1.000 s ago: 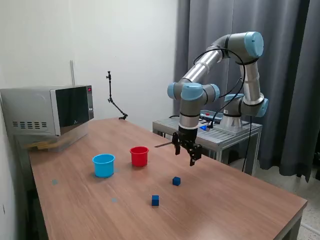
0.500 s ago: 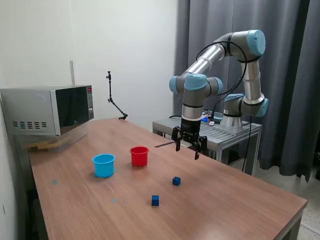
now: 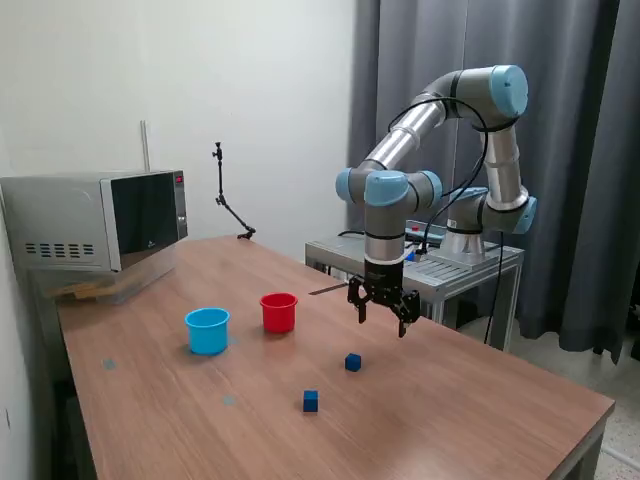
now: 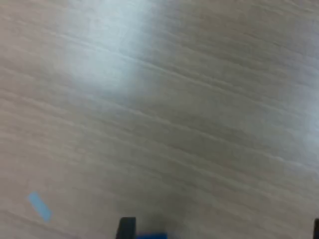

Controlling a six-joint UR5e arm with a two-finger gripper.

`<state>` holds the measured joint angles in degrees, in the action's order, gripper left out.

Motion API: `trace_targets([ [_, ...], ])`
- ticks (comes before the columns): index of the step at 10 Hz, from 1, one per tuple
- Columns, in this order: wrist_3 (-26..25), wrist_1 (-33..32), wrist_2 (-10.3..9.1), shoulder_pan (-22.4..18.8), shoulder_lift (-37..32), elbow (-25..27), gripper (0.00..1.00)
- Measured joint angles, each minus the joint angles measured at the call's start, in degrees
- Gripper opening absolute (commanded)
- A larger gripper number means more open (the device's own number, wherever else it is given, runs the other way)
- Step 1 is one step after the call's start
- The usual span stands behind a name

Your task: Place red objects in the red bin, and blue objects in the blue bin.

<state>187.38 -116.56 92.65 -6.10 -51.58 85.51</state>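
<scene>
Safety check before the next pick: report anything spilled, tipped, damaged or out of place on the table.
Nothing stands out. The red cup and light blue cup stand upright, apart from each other. Two dark blue cubes sit loose on the wooden table, still unsorted. The gripper hangs above the table with jaws open and empty.

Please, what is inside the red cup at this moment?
The exterior view shows only the red cup's rim and outer wall; its inside is hidden. No red cubes lie on the table.
</scene>
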Motion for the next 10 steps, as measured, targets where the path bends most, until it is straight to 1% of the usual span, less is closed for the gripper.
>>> trace_targets([
  [3,0.16,-0.42,-0.09,-0.04,2.11,-0.49,1.0],
  [6,0.97,-0.6,-0.1,0.06,3.24,-2.81,1.0],
  [10,1.31,-1.84,-0.05,0.65,5.07,-4.24,1.0],
])
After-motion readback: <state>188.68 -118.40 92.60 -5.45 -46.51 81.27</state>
